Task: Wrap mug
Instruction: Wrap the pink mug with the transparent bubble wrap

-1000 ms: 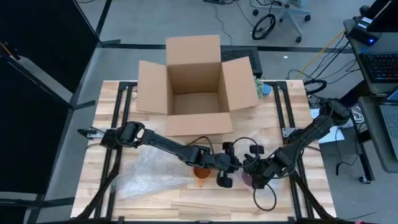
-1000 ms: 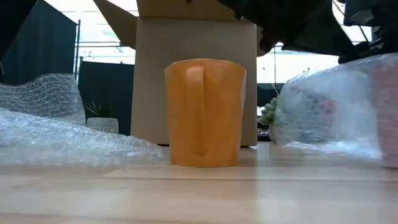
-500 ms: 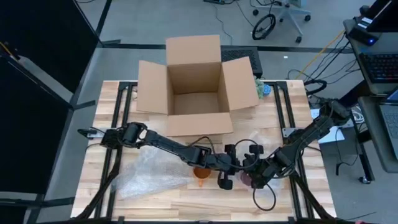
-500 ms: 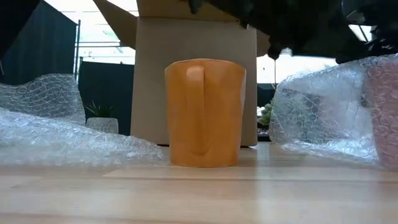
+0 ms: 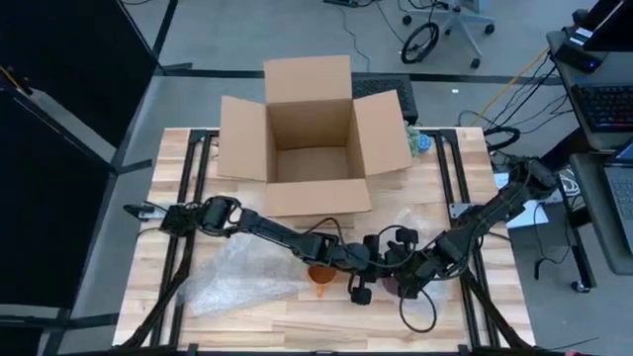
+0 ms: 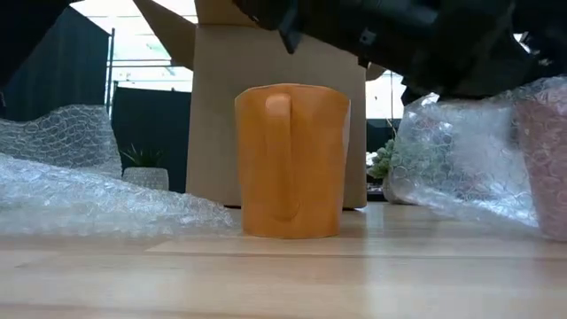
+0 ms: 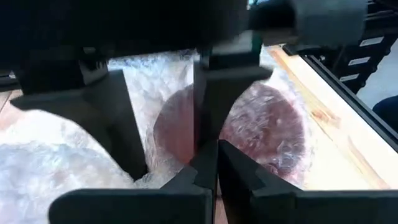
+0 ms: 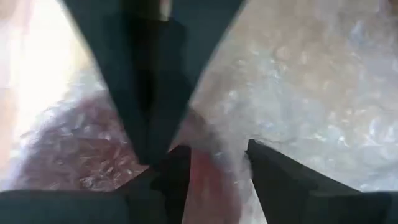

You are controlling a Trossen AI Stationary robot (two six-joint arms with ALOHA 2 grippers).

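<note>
Now wrapping: pink mug (image 6: pixel 547 168), standing near the table's front edge, right of the orange mug (image 6: pixel 291 159).
We are seeing bubble wrap (image 6: pixel 452 159) drawing tighter around it than a second ago; left gripper (image 7: pixel 216 149) is pinching the wrap, right gripper (image 8: pixel 217 155) hold we cannot tell.

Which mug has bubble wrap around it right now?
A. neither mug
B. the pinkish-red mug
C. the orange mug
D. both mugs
B: the pinkish-red mug shows through bubble wrap bunched around it, while the orange mug stands bare on the table.
</note>
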